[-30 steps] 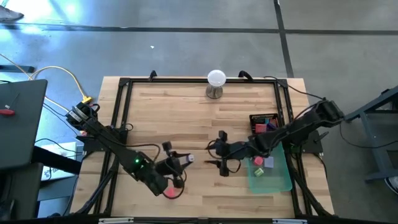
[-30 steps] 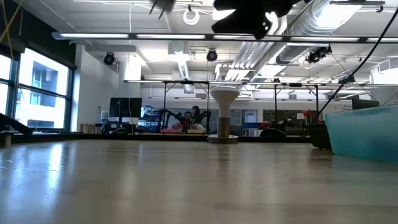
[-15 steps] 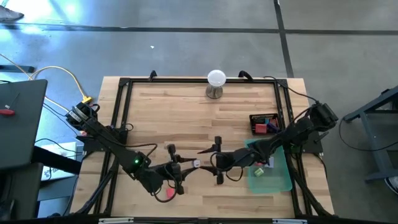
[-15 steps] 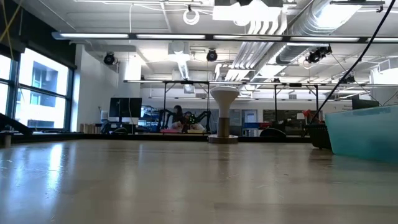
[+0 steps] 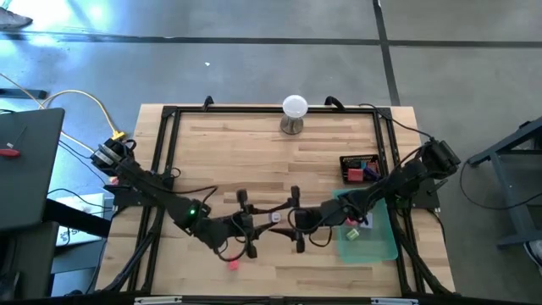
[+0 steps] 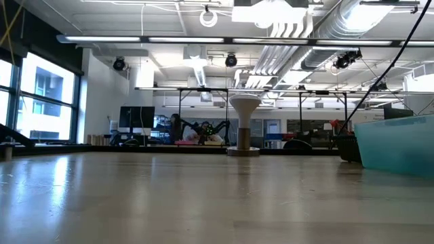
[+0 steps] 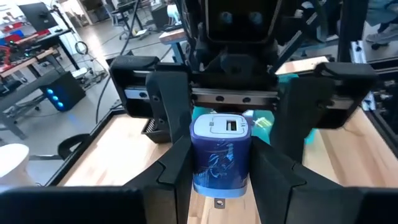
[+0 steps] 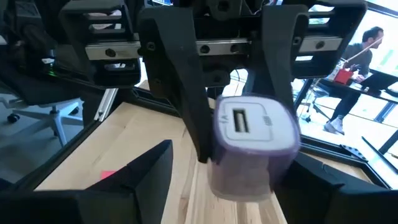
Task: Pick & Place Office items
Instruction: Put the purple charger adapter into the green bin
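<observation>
A thumb-sized lavender-blue block (image 7: 221, 155) with a pale, slotted end (image 8: 249, 124) hangs above the table's middle near part (image 5: 273, 218). My left gripper (image 5: 258, 220) is shut on it. My right gripper (image 5: 288, 220) faces it from the right, open. Its own fingers (image 8: 146, 171) stand on either side of the block's slotted end, apart from it as far as shows. A small pink item (image 5: 232, 265) lies flat on the wood near the front edge. Neither gripper shows in the low view. My left gripper pinches the block's two opposite long sides (image 7: 194, 165) between its two fingers (image 7: 175, 174). The fingers come level from the table's left and lie across the upright block. The block is lifted clear of the table, its slotted end facing up.
A translucent green tray (image 5: 377, 246) at the near right holds a pink piece, a green one (image 5: 351, 229) and a lavender one (image 5: 365, 221). Behind it stands a black box (image 5: 359, 167) with red and blue pieces. A white ball on a metal stand (image 5: 294, 113) is at the far edge.
My left gripper has carried the block toward the table's right and a little up, tipping from slanted down to about level. My right gripper has rolled, levelled and shifted toward the left gripper, so the two now face each other.
</observation>
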